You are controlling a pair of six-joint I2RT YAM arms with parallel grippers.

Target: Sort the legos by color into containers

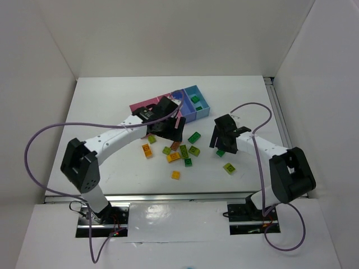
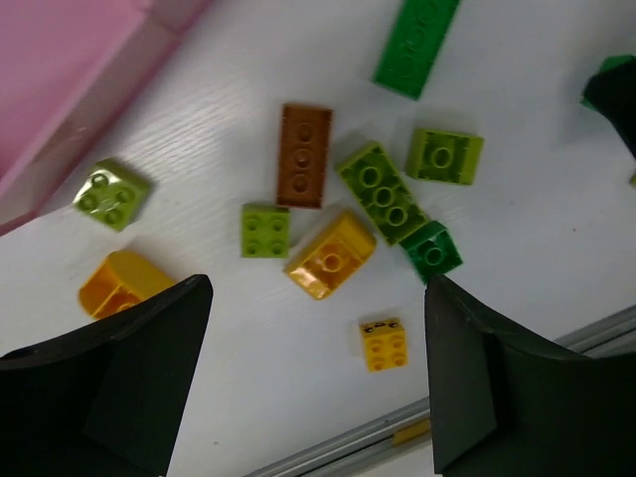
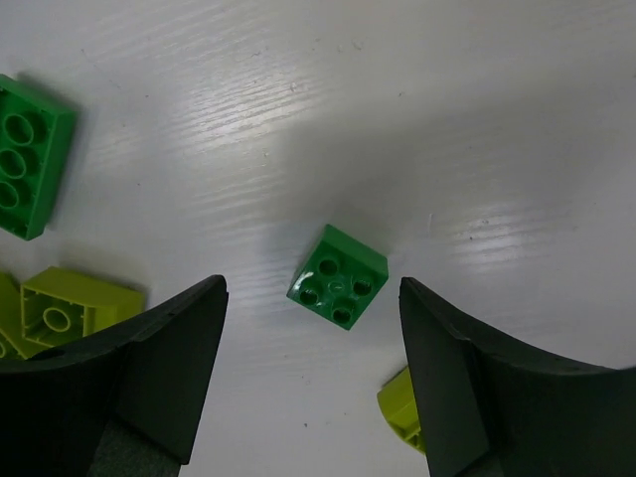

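Observation:
The legos lie scattered mid-table. My right gripper [image 1: 223, 145] is open and empty, hovering over a dark green square brick [image 3: 338, 276] that lies stud-up between its fingers [image 3: 149, 378]; the brick also shows in the top view [image 1: 221, 152]. My left gripper [image 2: 313, 373] is open and empty above the pile: a small yellow brick [image 2: 384, 344], an orange brick [image 2: 330, 255], a brown brick [image 2: 304, 155], lime bricks [image 2: 265, 230] and a dark green one [image 2: 431, 249]. The containers stand at the back: pink [image 1: 145, 105], darker blue [image 1: 178, 94] and light blue [image 1: 203, 106], which holds green bricks.
A long dark green brick [image 3: 25, 159] and a lime brick [image 3: 70, 303] lie left of my right gripper, another lime brick [image 1: 229, 167] to its near right. A pink bin wall [image 2: 70, 109] is at the left wrist view's upper left. White walls enclose the table.

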